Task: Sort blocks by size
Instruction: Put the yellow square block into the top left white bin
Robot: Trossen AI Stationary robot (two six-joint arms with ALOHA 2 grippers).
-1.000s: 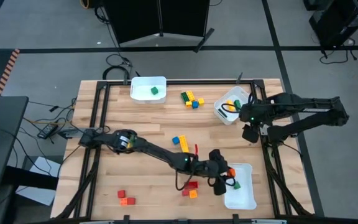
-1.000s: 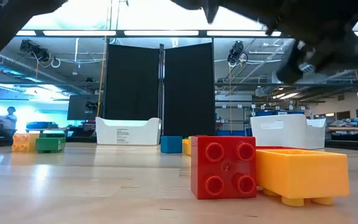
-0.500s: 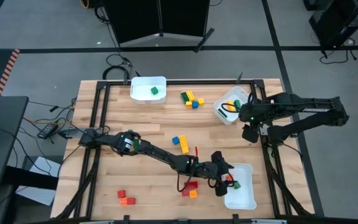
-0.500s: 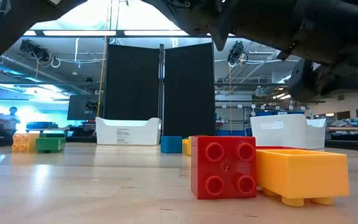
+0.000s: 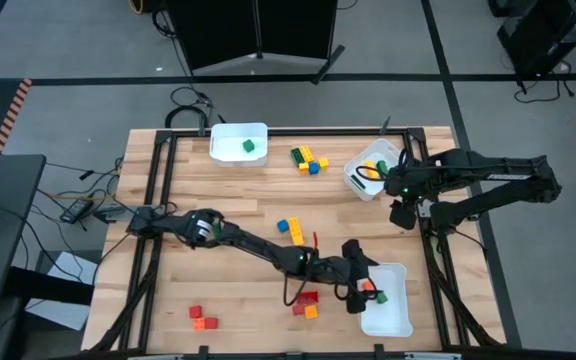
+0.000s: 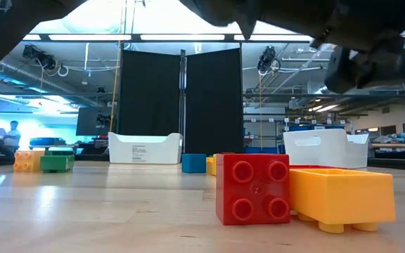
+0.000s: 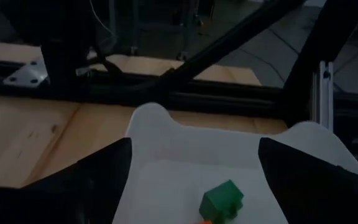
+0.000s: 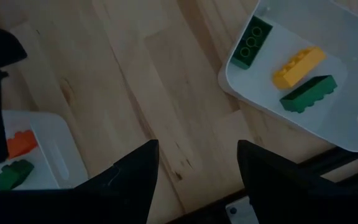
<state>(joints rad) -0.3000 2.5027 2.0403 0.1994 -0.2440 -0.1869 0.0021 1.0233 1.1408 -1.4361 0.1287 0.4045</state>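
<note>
Your left gripper (image 5: 364, 293) now hangs over the near-right white bin (image 5: 396, 321), just at its left rim. A second ago it sat in nearly the same place with its fingers closer together, so it has opened and barely moved. From the left wrist view its fingers (image 7: 98, 180) stand wide apart with nothing between them, and the bin's wall (image 7: 185, 134) fills the gap. On the bin floor you see a small green block (image 7: 222, 199) with a sliver of an orange block (image 7: 207, 221) touching it; the high view shows the same pair beside the gripper.

In the low view the dark arm has shifted across the top of the picture since half a second ago, while the red square brick (image 6: 253, 188) and the orange brick (image 6: 342, 196) touching its right side have stayed put.

Your right gripper (image 5: 402, 212) waits at the table's right edge, unchanged, just below the tilted bin (image 5: 356, 178) that holds a yellow brick (image 8: 298, 66) and two dark green bricks (image 8: 308, 93). Its fingers (image 8: 120, 180) are spread, empty.

Other blocks remain loose: a yellow, green and blue cluster (image 5: 309, 159) near the far edge, a blue and yellow pair (image 5: 289, 228) mid-table, red and orange cubes (image 5: 201, 319) near left. The far bin (image 5: 230, 135) holds one green block (image 5: 249, 147).
</note>
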